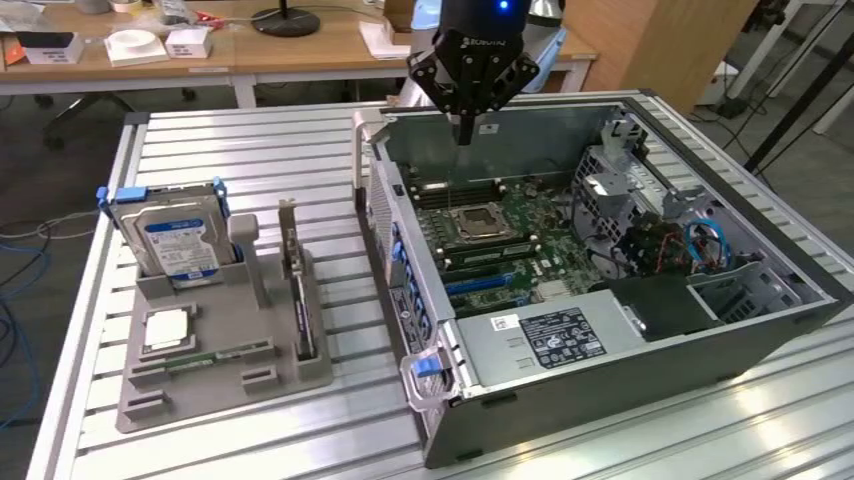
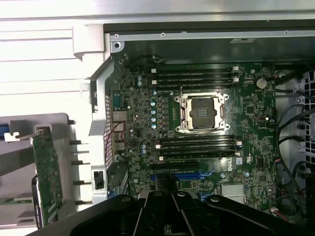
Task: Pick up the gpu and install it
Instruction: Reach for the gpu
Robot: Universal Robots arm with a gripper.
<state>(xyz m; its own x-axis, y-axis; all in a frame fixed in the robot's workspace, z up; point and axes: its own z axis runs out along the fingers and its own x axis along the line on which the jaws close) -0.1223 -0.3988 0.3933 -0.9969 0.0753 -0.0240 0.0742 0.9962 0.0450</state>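
Well to the exterior view's left of the computer case [image 1: 627, 370], a grey holder [image 1: 200, 385] sits on the slatted metal table [image 1: 200, 150]. On the holder's side farthest from the case, a hard drive [image 1: 180, 240] with a blue-and-white label stands upright in a blue-tabbed cradle. A square processor chip [image 1: 167, 328] lies flat in front of it, and a narrow memory stick [image 1: 220, 355] lies a little closer to the case.

The gpu [image 1: 300, 300] stands on its thin edge in the holder's slot nearest the case, its metal bracket end at the far end. It is apart from the case wall and nothing is touching it. The wrist view shows its green board face beside the case's outer wall.

The case lies on its side with its panel off and the motherboard [image 1: 534, 265] facing up. The gripper [image 1: 463, 135] hangs above the open case near its far wall, well apart from the gpu. Its dark fingers are pressed together to a narrow tip with nothing between them. In the wrist view that tip hovers over the expansion slots of the board.

Inside the case, an open processor socket [image 1: 481, 222] sits between banks of dark memory slots, with blue slots [image 1: 481, 285] nearer the case's front edge. Toward the case's side on the exterior view's right stand a metal drive cage [image 1: 621, 190] and a loop of blue cables [image 1: 707, 245].
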